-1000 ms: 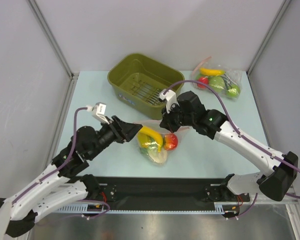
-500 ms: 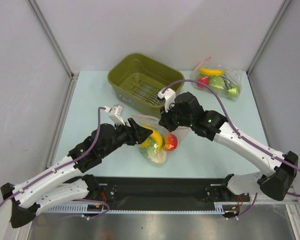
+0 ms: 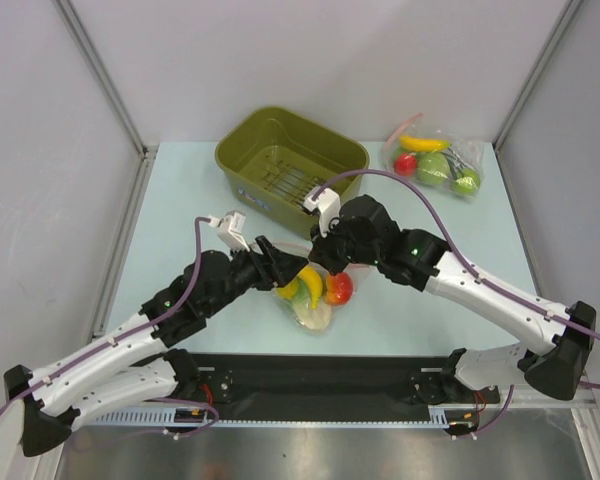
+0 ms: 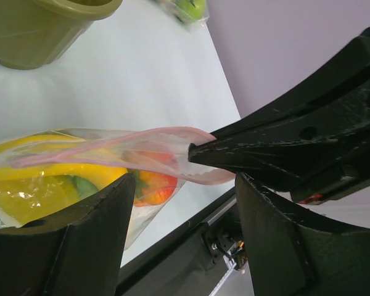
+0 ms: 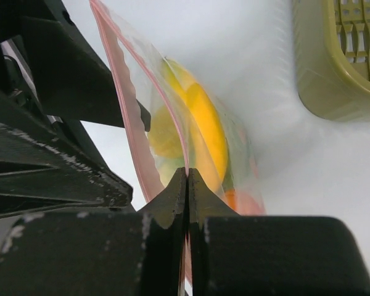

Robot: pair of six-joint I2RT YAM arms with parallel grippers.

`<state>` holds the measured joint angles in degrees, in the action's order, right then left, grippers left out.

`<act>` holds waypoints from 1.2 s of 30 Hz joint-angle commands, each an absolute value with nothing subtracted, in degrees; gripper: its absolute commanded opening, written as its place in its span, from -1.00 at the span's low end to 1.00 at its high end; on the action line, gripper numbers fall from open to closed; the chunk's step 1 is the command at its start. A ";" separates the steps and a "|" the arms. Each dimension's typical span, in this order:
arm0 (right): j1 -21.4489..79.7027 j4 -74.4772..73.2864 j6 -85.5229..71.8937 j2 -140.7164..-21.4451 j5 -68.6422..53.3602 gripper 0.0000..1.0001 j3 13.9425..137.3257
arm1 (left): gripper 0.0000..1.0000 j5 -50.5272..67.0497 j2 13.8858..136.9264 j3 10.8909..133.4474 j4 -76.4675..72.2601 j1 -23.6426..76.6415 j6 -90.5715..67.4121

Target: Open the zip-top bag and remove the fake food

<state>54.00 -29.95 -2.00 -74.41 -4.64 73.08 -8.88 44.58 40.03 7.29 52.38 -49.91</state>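
Your right pincer (image 5: 187, 179) pinches the zip-top bag (image 5: 142, 105) by its pink lip — your left pincer (image 4: 185, 185) gapes open just beside it, fake food (image 5: 203, 129) inside.

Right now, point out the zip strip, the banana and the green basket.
zip strip (image 5: 124, 92): right wrist view, mid-length of the pink band.
banana (image 5: 205, 126): right wrist view, its middle.
green basket (image 3: 238, 180): top external view, near wall.

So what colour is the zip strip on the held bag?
Pink; the strip shows best in the right wrist view.
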 commanded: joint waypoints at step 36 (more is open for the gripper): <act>38.58 -44.12 -0.70 -58.45 13.00 -1.00 79.98 | -0.99 21.08 73.65 59.86 -15.03 49.58 -42.10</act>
<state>39.05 -41.50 -1.52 -59.99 8.40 75.96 13.37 73.58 56.60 -8.47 51.31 -42.98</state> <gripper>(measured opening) 0.013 0.010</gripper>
